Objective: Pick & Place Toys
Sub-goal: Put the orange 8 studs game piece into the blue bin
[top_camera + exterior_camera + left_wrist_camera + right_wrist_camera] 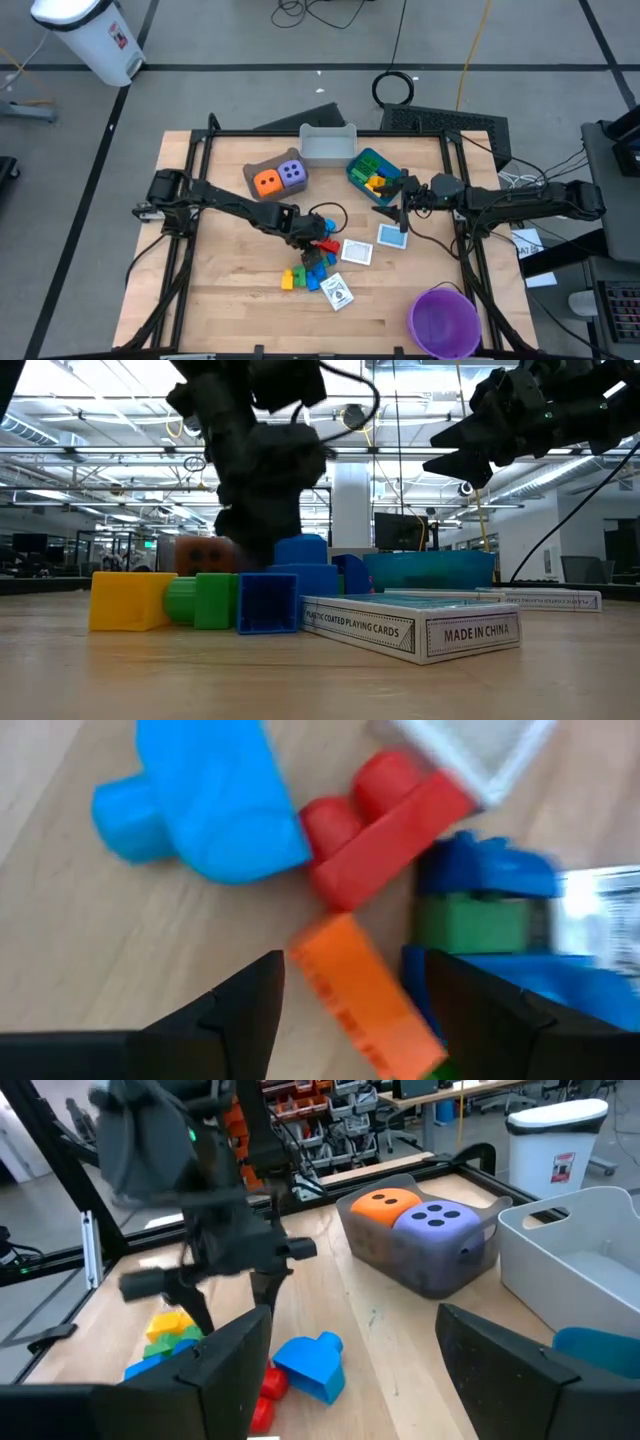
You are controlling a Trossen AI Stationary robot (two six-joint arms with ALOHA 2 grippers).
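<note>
- The left hand [345, 1020] is hanging low over the pile of bricks [308, 268] in the middle of the table [230, 300], fingers apart, gripping nothing.
- An orange brick [365, 995] is lying right between its fingers; its long axis is running forward along the gap and a little aslant, so the fingers would be closing across its narrow sides.
- Just beyond are lying a red brick [385, 825] and a blue brick [205, 805].
- The right hand [401, 204] is waiting released beside the blue bin [370, 170], farther from the pile.
</note>
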